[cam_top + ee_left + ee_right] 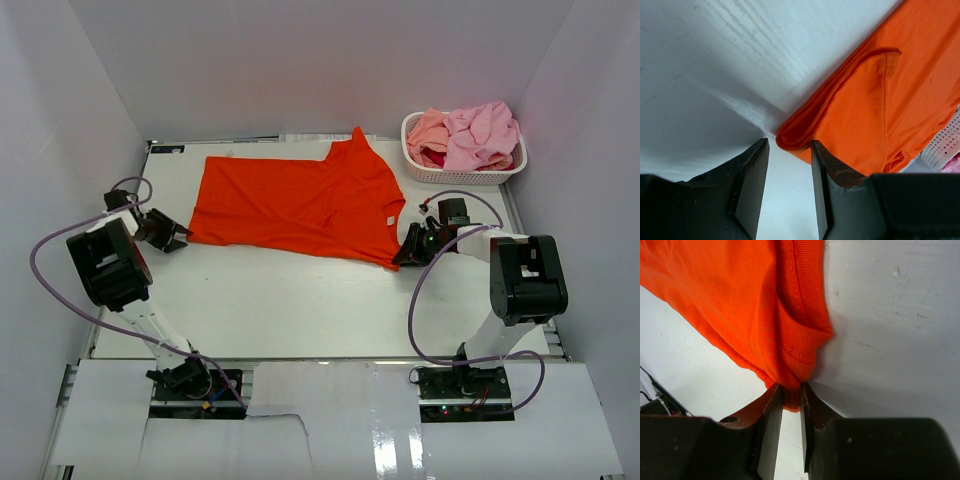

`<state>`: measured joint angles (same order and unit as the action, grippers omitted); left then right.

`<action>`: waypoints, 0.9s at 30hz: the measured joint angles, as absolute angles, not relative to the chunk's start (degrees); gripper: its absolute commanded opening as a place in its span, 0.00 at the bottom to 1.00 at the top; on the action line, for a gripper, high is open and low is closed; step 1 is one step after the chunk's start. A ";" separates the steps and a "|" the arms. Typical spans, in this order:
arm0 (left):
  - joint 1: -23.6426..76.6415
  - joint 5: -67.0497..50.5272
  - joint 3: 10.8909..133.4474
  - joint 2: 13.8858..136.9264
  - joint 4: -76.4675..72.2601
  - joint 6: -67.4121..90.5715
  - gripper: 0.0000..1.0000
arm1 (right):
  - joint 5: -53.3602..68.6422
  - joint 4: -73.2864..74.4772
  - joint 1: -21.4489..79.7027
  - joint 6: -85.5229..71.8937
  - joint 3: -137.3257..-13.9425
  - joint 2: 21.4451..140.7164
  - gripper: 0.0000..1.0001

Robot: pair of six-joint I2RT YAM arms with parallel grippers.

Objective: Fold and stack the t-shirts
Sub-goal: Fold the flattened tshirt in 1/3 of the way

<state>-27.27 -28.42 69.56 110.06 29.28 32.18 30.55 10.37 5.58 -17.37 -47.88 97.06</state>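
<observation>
Between the nearly closed fingers of the right pincer (791, 399), a bunched corner of the orange-red t-shirt (300, 205) is pinched, its ribbed hem and stitching plain. The soft cloth spreads flat away across the white desk (280, 300). Its opposite edge is doubled over, hiding the lower layer. There the left pincer (789, 146) stands half open, holding nothing, just short of the fold. Beyond the right pincer, a perforated white basket (420, 172) holds crumpled pink shirts (478, 135), with the lower ones hard to make out.

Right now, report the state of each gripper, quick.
Left gripper: open, holding nothing.
Right gripper: jaws shut on a corner of the orange t-shirt.
</observation>
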 measured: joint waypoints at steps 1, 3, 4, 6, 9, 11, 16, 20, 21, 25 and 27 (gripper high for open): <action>-26.96 -28.23 69.91 110.45 29.08 32.29 0.50 | 30.55 10.37 5.58 -17.37 -47.88 97.06 0.25; -26.41 -28.10 70.43 111.37 28.75 32.69 0.49 | 30.55 10.37 5.58 -17.37 -47.88 97.06 0.25; -26.20 -28.23 70.67 111.66 28.69 32.86 0.48 | 30.55 10.37 5.58 -17.37 -47.88 97.06 0.25; -25.74 -28.10 70.96 111.77 28.62 33.04 0.44 | 30.55 10.37 5.58 -17.37 -47.88 97.06 0.25; -25.36 -27.64 70.98 112.01 28.27 32.99 0.21 | 30.52 10.37 5.58 -17.37 -47.88 97.06 0.25; -25.30 -27.29 70.98 112.16 28.23 33.32 0.04 | 30.48 10.37 5.58 -17.37 -47.88 97.06 0.25; -25.21 -26.92 70.96 112.27 28.21 32.97 0.00 | 30.20 10.41 5.58 -17.34 -47.88 96.97 0.24; -25.17 -26.74 70.59 112.14 28.10 32.80 0.00 | 29.08 10.96 5.65 -16.86 -47.88 96.36 0.12; -25.10 -26.52 70.32 111.87 28.12 32.64 0.00 | 28.47 11.60 5.72 -16.45 -47.88 95.92 0.09; -24.80 -23.53 68.97 109.65 29.58 31.31 0.00 | 25.56 14.50 6.09 -15.51 -47.88 93.32 0.08; -24.51 -21.71 68.23 107.70 30.87 30.52 0.00 | 24.18 15.90 6.46 -14.85 -47.88 91.90 0.08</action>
<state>-24.51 -21.71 68.23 107.70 30.87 30.52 24.18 15.90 6.46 -14.85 -47.88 91.90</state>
